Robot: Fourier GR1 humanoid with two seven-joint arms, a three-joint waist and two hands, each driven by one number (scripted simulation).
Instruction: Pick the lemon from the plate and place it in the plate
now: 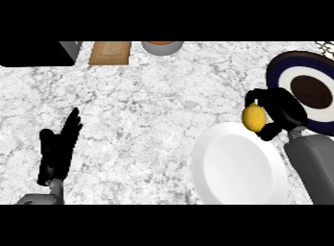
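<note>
Holding the lemon [253,117] in our right hand [280,111], fingers curled round it, we hover over the white plate's [233,168] far rim, beside the blue plate [287,67]. We judge it light, stiff, slippery; a wrapped hold suits.

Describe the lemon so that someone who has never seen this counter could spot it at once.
Start at the counter's right side, where a white plate lies near a dark blue plate with a white ring. Between them, over the white plate's far edge, the right hand curls round the lemon. It is the only small yellow thing among black fingers.
</note>
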